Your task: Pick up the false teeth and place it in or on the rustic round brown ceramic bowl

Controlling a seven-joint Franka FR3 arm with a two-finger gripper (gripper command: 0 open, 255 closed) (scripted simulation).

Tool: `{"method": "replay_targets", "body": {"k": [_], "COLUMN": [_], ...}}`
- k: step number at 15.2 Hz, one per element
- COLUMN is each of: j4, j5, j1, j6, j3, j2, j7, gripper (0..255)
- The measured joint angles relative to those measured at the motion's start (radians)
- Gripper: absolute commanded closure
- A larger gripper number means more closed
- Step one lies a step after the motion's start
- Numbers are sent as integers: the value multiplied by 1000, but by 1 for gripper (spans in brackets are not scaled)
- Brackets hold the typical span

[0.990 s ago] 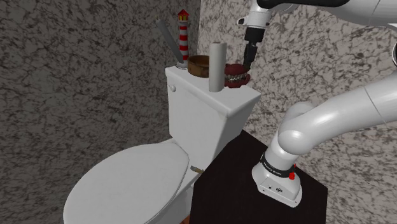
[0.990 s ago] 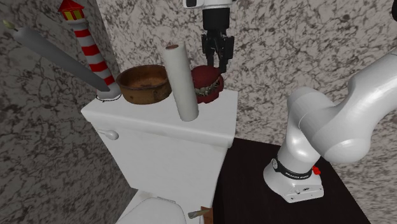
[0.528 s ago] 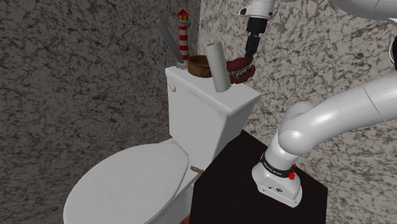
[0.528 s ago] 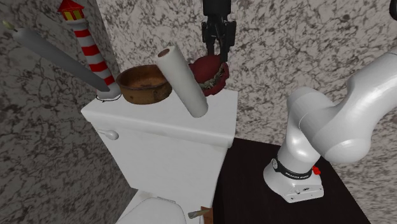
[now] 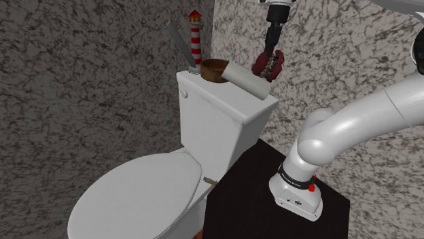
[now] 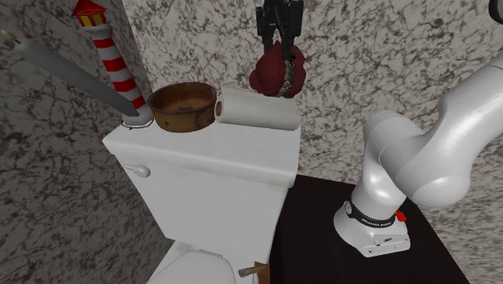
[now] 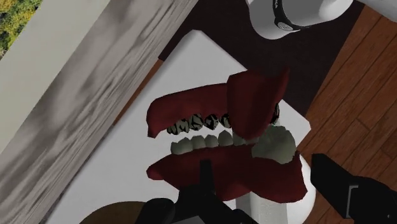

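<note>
Tool state: the black tool (image 6: 278, 42) is clamped on the false teeth (image 6: 278, 71), gripping them at their upper edge so they hang straight below the fingers.
False teeth, position: in the air, clear of the toilet tank (image 6: 208, 173) and touching nothing but the tool. In the second exterior view they hang above the right end of the tank lid.
False teeth, look: dark red gums with rows of greyish teeth. In the wrist view the set (image 7: 222, 137) gapes slightly, with one finger (image 7: 205, 178) across the lower gum. In the shoulder view the set (image 5: 268, 63) hangs tipped under the tool (image 5: 272, 49), with the speckled wall behind.
Bowl: a round brown bowl (image 6: 181, 119) stands on the tank lid, to the second exterior view's left of the teeth and lower. It also shows at the back of the lid in the shoulder view (image 5: 212, 68).
White roll: a pale cylinder (image 6: 256, 110) lies on its side on the lid. One end is just beside the bowl and the other is under the hanging teeth. In the shoulder view (image 5: 246, 80) it lies between bowl and teeth.
Other things on the lid: a red-and-white lighthouse figure (image 6: 109, 52) and a leaning grey rod (image 6: 76, 73), both beyond the bowl.
Arm: the white base sits on a dark stand (image 5: 251, 204) beside the toilet.
</note>
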State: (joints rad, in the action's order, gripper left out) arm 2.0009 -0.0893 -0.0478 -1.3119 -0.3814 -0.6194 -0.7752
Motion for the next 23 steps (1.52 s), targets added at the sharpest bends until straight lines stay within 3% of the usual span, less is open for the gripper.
{"method": "replay_targets", "body": {"k": [8,13,19,23], "j4": [-149,-327,-656,-965], "j5": [16,56,166,303], "j1": [-13,-42,-52,15], "j6": [97,114,169,269], "j3": [1,-41,-133,-190], "j2": [53,222,528,778], "j7": [-2,-30,-105,-160], "gripper": [255,255,255,255]}}
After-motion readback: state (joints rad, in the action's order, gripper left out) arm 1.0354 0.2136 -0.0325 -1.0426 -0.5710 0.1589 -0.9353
